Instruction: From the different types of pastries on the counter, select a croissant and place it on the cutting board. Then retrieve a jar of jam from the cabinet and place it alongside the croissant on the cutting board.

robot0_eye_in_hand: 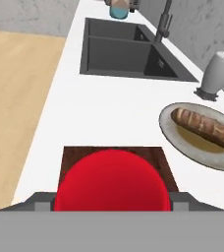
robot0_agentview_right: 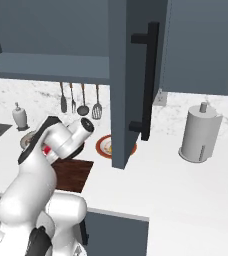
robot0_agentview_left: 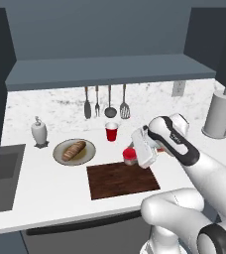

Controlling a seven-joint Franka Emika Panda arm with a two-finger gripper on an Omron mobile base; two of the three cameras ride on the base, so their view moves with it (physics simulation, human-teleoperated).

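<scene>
My gripper (robot0_agentview_left: 131, 154) is shut on the jar of jam (robot0_agentview_left: 129, 158), a squat red jar, holding it just above the back right corner of the dark wooden cutting board (robot0_agentview_left: 120, 182). In the hand view the jar's red top (robot0_eye_in_hand: 111, 182) sits between my fingertips, with the board (robot0_eye_in_hand: 84, 153) below it. In the right base view the jar (robot0_agentview_right: 47, 149) shows as a red patch under my hand. A sliver of the golden croissant (robot0_agentview_right: 109, 148) on an orange-rimmed plate (robot0_agentview_right: 101, 145) peeks from behind the open cabinet door (robot0_agentview_right: 131, 80).
A brown loaf (robot0_agentview_left: 74, 150) lies on a round plate (robot0_agentview_left: 60, 157) left of the board. A red cup (robot0_agentview_left: 112, 132) stands behind it, under hanging utensils (robot0_agentview_left: 105, 103). The sink (robot0_eye_in_hand: 124, 49) and soap dispenser (robot0_agentview_left: 39, 132) lie left, a paper towel roll (robot0_agentview_left: 221, 115) right.
</scene>
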